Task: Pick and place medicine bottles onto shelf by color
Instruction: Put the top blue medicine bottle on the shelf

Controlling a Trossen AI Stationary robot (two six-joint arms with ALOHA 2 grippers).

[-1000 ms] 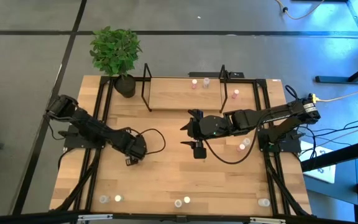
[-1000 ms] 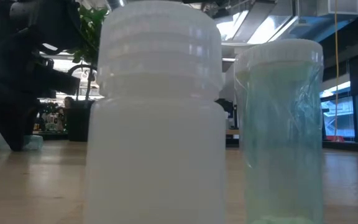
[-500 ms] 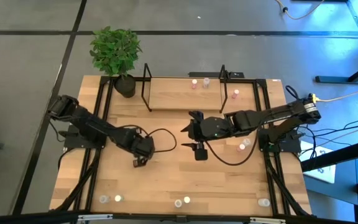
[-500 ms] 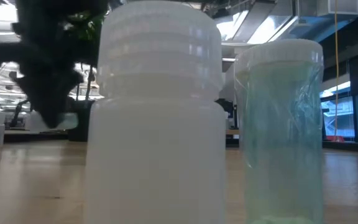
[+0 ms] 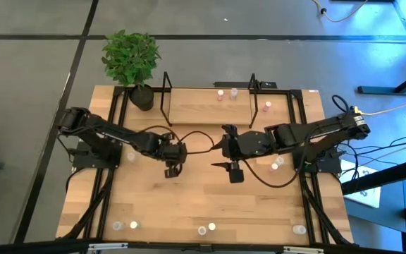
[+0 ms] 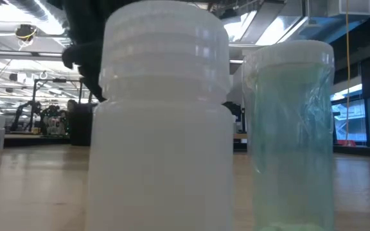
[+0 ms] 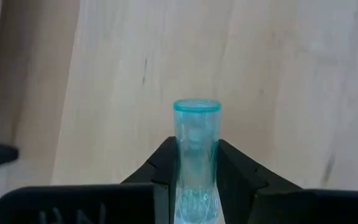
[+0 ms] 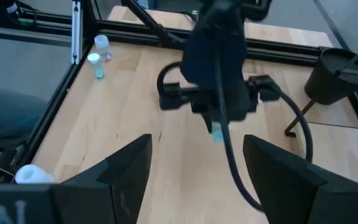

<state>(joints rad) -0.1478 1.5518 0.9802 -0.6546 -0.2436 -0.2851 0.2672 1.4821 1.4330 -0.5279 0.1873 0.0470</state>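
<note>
A small clear blue-tinted medicine bottle point(image 7: 196, 155) is clamped between the fingers point(image 7: 241, 177) of the left gripper point(image 5: 173, 169), seen just left of centre in the high view, above the wooden desk point(image 5: 189, 204). Right of centre, the right gripper point(image 5: 232, 168) is held over the desk with its fingers spread wide and nothing between them. At upper centre, the light wooden shelf in a black wire frame point(image 5: 196, 106) is seen, with small pink bottles point(image 5: 220, 94) near its right end.

Our two arms reach toward each other.
Left gripper point(image 5: 173, 171) has jaws clamped; right gripper point(image 5: 233, 171) has jaws spread, nearby.
</note>
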